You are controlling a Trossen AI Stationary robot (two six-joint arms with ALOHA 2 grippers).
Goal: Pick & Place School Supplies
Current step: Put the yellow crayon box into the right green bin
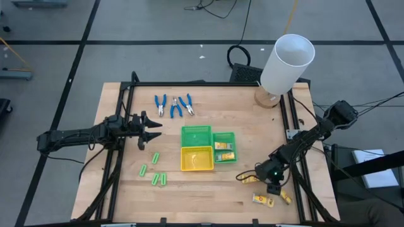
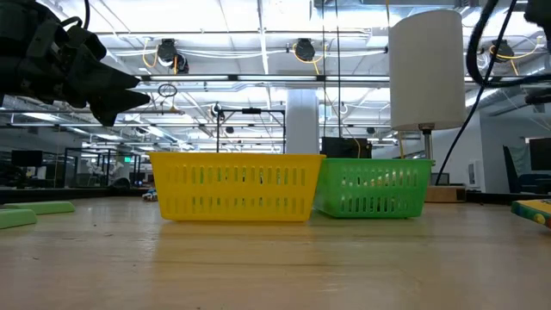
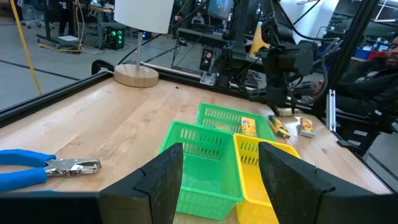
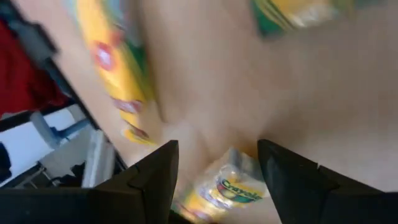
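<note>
Three blue-handled pliers (image 1: 175, 106) lie flat near the table's far edge; one also shows in the left wrist view (image 3: 46, 168). Several light-green sticks (image 1: 155, 170) lie left of the trays. Two yellow-orange packets (image 1: 225, 150) sit in the small green tray, and others (image 1: 263, 200) lie near the table's right near corner. My left gripper (image 1: 154, 130) (image 3: 221, 168) hovers open, left of the trays. My right gripper (image 1: 273, 186) (image 4: 217, 168) is open and points down over the loose packets. One packet (image 4: 229, 183) lies between its fingers.
A green tray (image 1: 196, 134), a smaller green tray (image 1: 224, 137) and a yellow tray (image 1: 196, 167) stand together mid-table. A big white cylinder (image 1: 287, 63) on a round wooden base stands at the far right corner. Black rails run along both table sides.
</note>
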